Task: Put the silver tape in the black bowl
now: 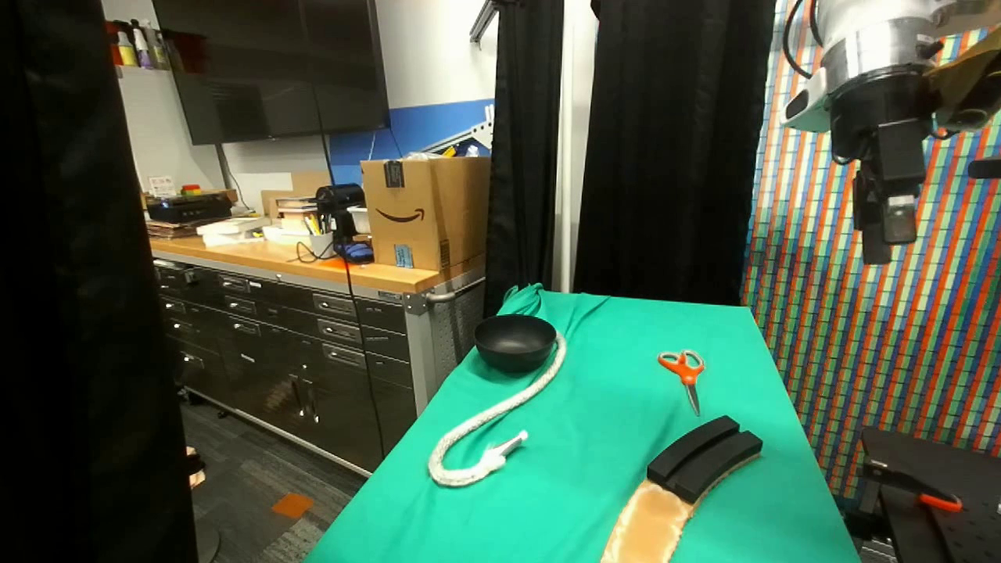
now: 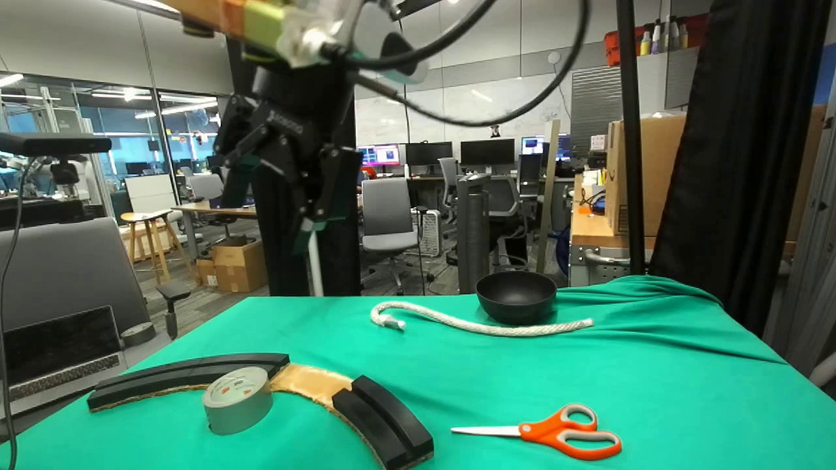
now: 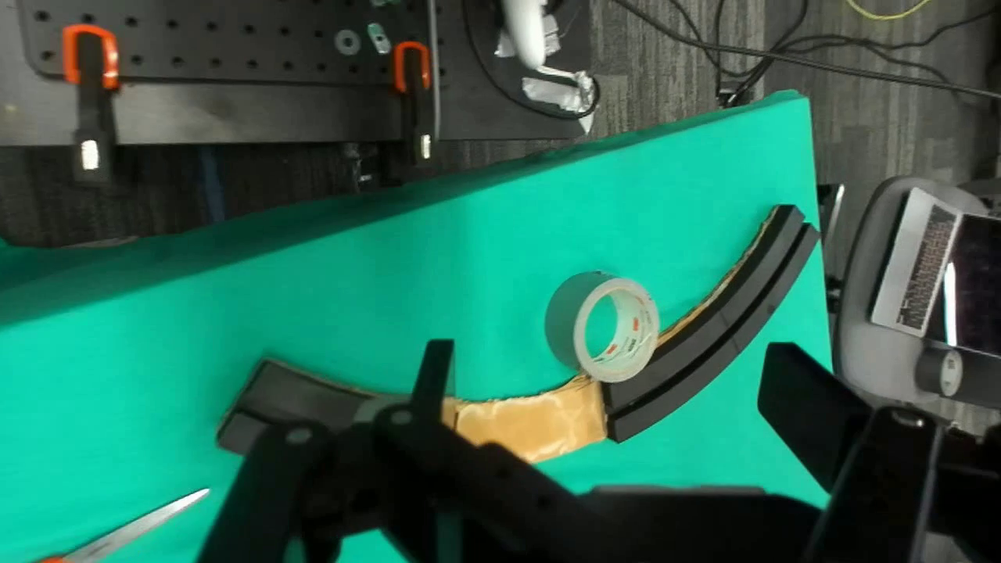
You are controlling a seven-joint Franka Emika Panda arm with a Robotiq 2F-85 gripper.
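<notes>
My claw is up high, spread wide. The silver tape sits by a curvy strip, well apart from the black bowl (the one with rope beside it).

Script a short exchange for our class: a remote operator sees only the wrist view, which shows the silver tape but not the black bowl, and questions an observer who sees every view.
Operator: I see the silver tape on the green cloth, but not the thing it must go into. Where is that?
Observer: The black bowl stands on the same cloth, near its edge in both exterior views.
Operator: Is anything lying close to it?
Observer: Yes, a white rope curves past it; whether they touch, I can't tell.
</notes>
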